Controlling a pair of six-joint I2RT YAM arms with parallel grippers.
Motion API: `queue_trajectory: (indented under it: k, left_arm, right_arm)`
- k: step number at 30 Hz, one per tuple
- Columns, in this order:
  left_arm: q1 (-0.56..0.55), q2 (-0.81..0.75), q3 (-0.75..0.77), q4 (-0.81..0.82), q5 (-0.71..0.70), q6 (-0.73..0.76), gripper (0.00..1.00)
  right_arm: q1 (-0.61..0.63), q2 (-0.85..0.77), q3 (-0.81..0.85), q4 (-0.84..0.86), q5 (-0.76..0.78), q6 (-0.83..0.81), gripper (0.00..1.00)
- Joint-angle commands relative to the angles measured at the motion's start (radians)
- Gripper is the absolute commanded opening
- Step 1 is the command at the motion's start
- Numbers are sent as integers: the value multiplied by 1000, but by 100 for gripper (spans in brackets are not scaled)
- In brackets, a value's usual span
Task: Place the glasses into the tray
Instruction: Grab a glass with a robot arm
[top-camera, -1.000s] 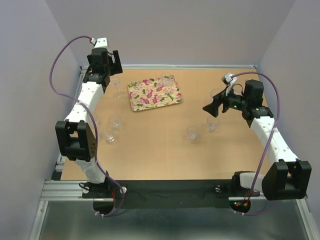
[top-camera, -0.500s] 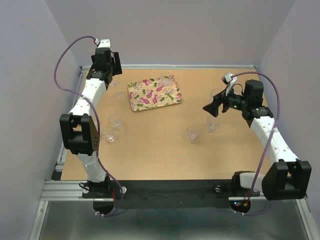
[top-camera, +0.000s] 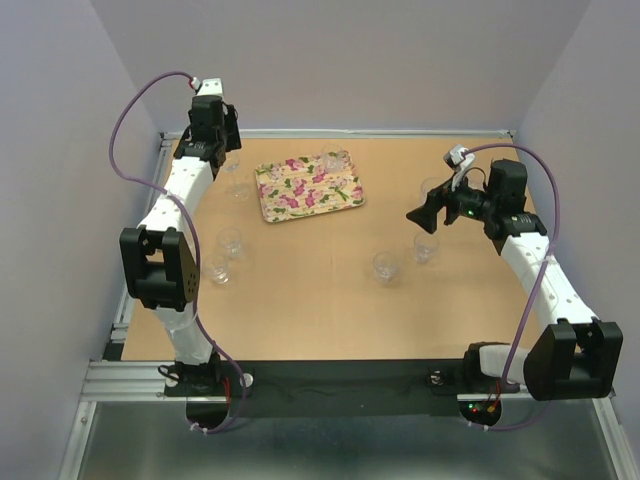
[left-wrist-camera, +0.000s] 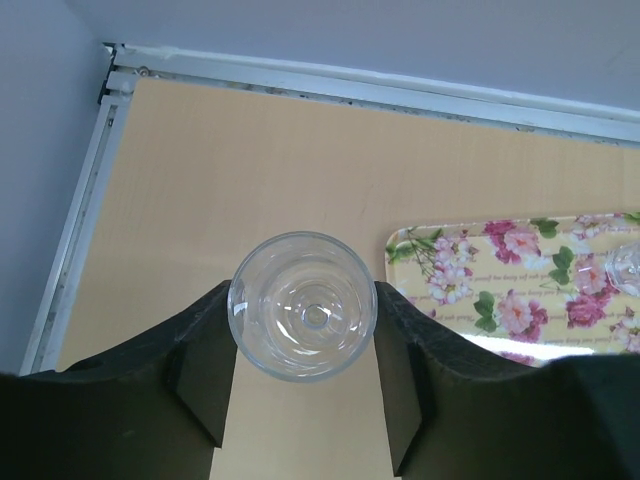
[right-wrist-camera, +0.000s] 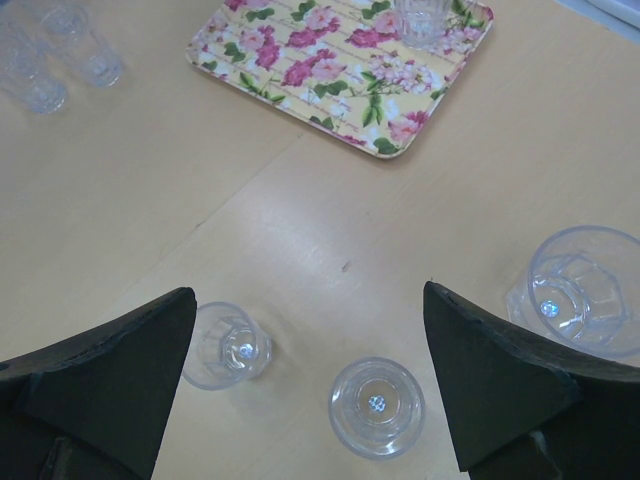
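The left fingers (left-wrist-camera: 205, 360) pinch a glass (left-wrist-camera: 303, 305) near the surface's (left-wrist-camera: 250, 150) 11 o'clock corner, at the tray's (left-wrist-camera: 470, 290) 9 o'clock. The right fingers (right-wrist-camera: 110, 390) are spread wide above three glasses (right-wrist-camera: 377, 405) at 3 o'clock.

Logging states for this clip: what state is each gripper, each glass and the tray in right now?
Left gripper: closed on the corner glass
Corner glass: upright, empty, gripped
Right gripper: open, holding nothing
Tray: lying flat on the table
Glass in tray: upright
Other glasses: upright on the table
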Motion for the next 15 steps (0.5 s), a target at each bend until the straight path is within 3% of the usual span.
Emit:
queue_trajectory:
  k: [1, 15]
  left_arm:
    - [-2, -17, 42, 30, 1, 3, 49]
    - [-19, -98, 64, 34, -15, 9, 47]
  right_arm:
    - [-8, -14, 2, 50, 9, -5, 100]
    - [-8, -8, 2, 50, 15, -8, 100]
